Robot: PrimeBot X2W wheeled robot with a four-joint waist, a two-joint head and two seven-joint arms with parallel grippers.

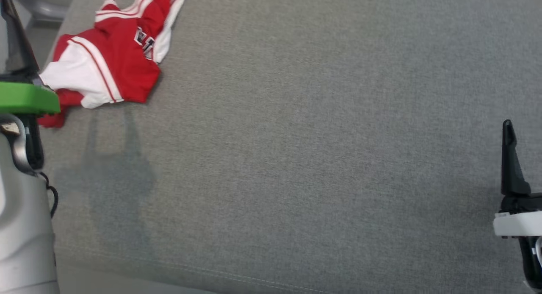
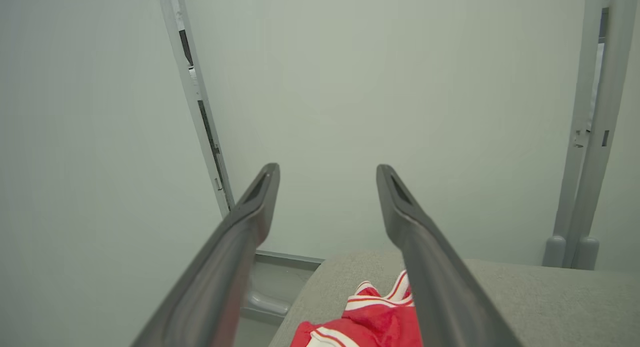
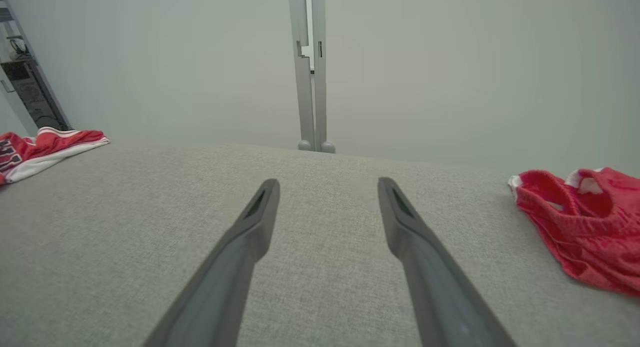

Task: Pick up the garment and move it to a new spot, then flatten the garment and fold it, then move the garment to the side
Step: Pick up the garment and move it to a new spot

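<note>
Head cam: garment (image 1: 111, 56), red w/ white panels and stripes, lies crumpled toward the far-left corner of the grey fabric table (image 1: 305, 167). Some dark lettering shows near its mid fold. Its lower-left edge runs behind the green band (image 1: 26, 98) on my left arm; can't tell if they touch.

L gripper (image 2: 327, 173): wrist cam shows both fingers well apart w/ nothing between them, tips seen against the pale wall (image 2: 350, 87). Garment sits low in that view, partly behind the right-hand finger and close to the table's edge. Not gripped.

R gripper (image 3: 327, 186): fingers spread too, empty, held over bare table cloth and pointing toward a grey post (image 3: 311, 77) at the far edge. In head cam one dark finger of it sticks up at the far right, well apart from the garment.

R wrist cam also picks up the garment at the far left of the table. A second piece, a red mesh cloth (image 3: 582, 232), is bunched at the right side. The two are well apart, w/ the R gripper fingers between them in that view.
</note>
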